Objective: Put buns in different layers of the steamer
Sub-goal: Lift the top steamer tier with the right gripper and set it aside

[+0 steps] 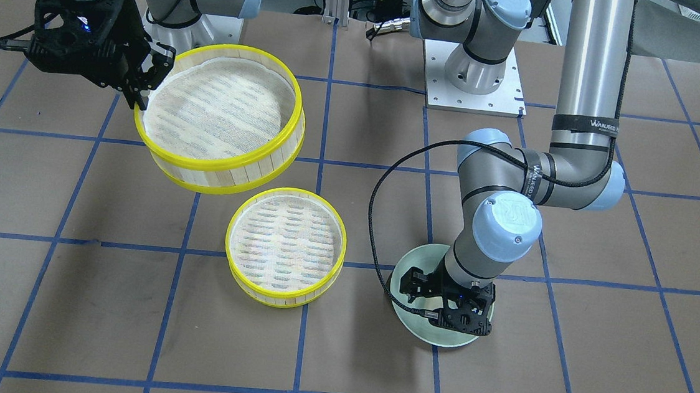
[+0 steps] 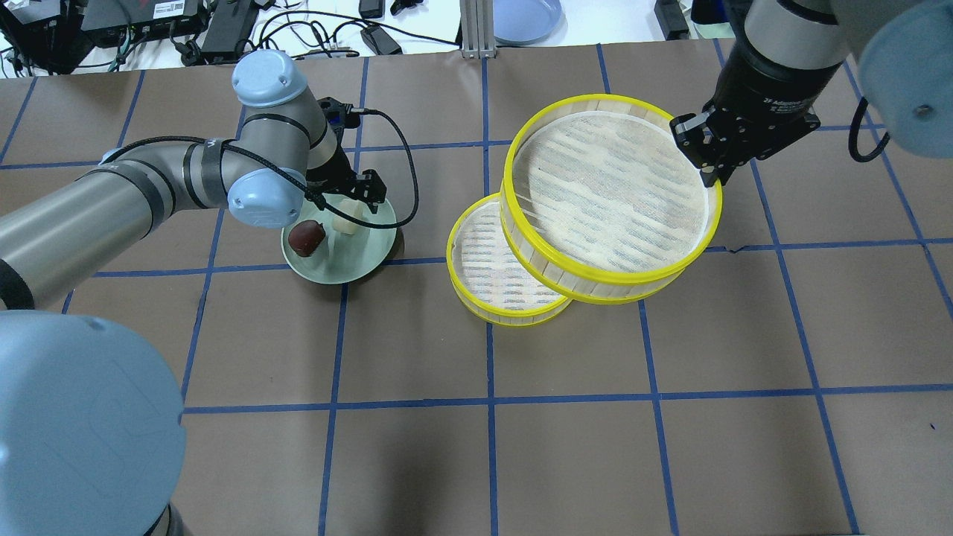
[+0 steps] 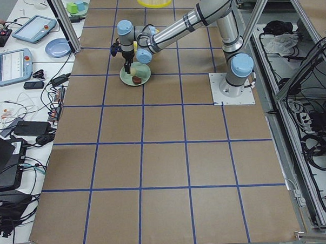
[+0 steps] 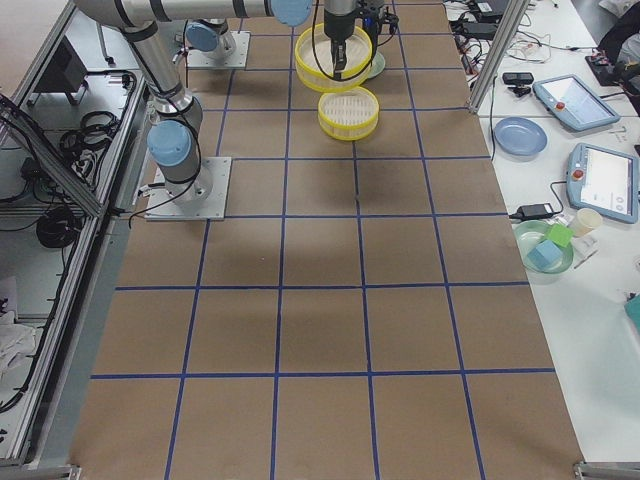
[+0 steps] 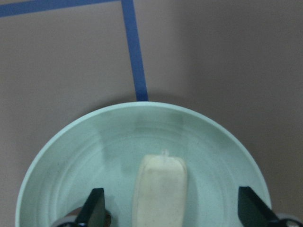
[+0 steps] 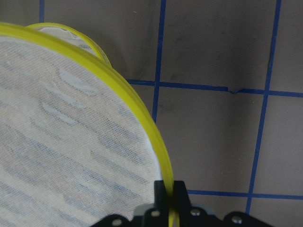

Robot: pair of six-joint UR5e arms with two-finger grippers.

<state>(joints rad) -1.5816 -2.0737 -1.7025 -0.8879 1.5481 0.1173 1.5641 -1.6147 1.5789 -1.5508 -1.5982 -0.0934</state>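
**Bun Pick-Up: Present State of Both Grippers**

Find the cream bun [image 5: 160,191] on the pale green plate [image 5: 208,151], below the open fingers [image 5: 94,210] of the left gripper [image 5: 173,210]. Its long axis runs square to the line joining the two fingertips. One narrow end points away from the wrist, toward the plate's far rim and the blue tape line beyond it. The left gripper is spread wide and hovers above the bun. You can see a gap on both sides, with the bun nearer one finger than the other. The gripper grasps nothing.

The dark bun [image 2: 305,237] rests on the same plate, outside the jaws. It sits just beyond the finger that stands nearer the cream bun. Its long axis cannot be read reliably from these views.

The right gripper [image 6: 169,198] is clenched on the yellow rim of the held tray [image 2: 603,179], with one finger inside the slat wall and one outside. The tray extends away from the fingertips and is carried off the table [image 2: 670,447], with its white mesh liner facing up.

Below the side of the held tray farthest from the right gripper, the lower tray [image 2: 495,279] stands flat on the table. In the overhead view the held tray overlaps part of it. The two grippers are well apart.
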